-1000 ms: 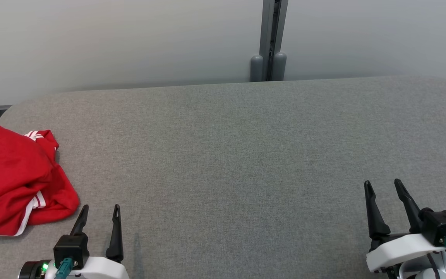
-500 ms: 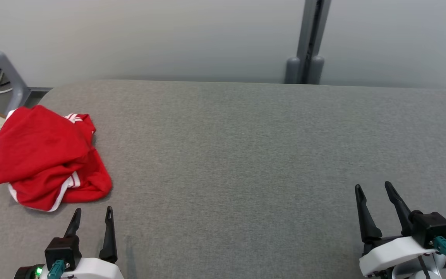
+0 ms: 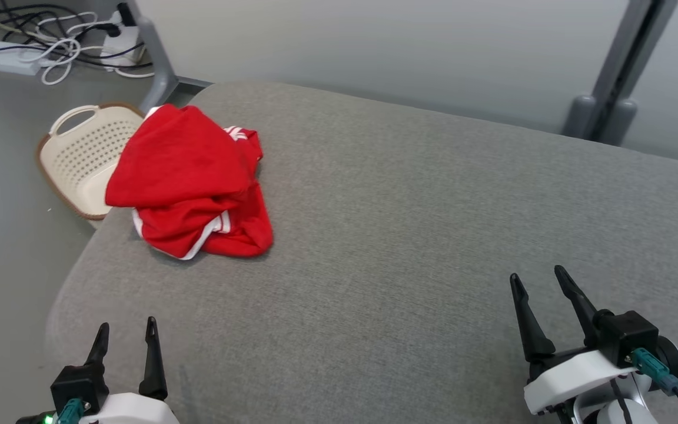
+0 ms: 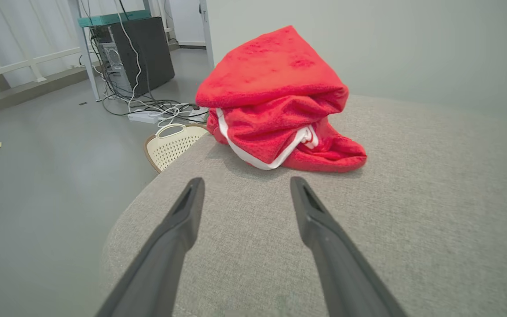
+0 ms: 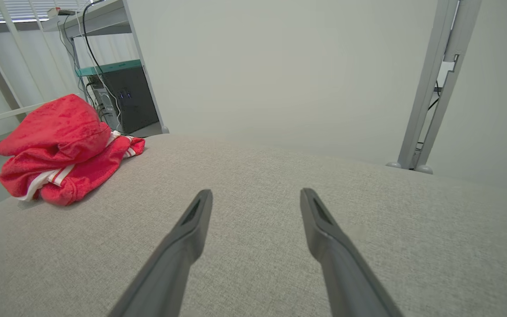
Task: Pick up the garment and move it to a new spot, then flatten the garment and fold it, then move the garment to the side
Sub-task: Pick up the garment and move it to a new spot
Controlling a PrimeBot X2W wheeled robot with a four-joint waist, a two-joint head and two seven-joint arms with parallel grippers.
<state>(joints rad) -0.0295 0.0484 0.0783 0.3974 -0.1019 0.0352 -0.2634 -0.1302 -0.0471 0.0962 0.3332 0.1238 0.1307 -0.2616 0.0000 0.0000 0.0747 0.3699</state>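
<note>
Red garment point(image 3: 189, 182) lies crumpled in a heap at the far left corner of the grey desk point(image 3: 404, 235), right at the edge and seemingly overhanging a basket point(image 3: 83, 162) on the floor. Left hand point(image 3: 127, 325) sits nearest it, fingers spread and empty. Right hand point(image 3: 537, 274) is well apart, also spread and empty. A shallow pinch on the top layer could nudge the heap off the rounded edge, or lift just 1 fold, which might then slip free.
</note>
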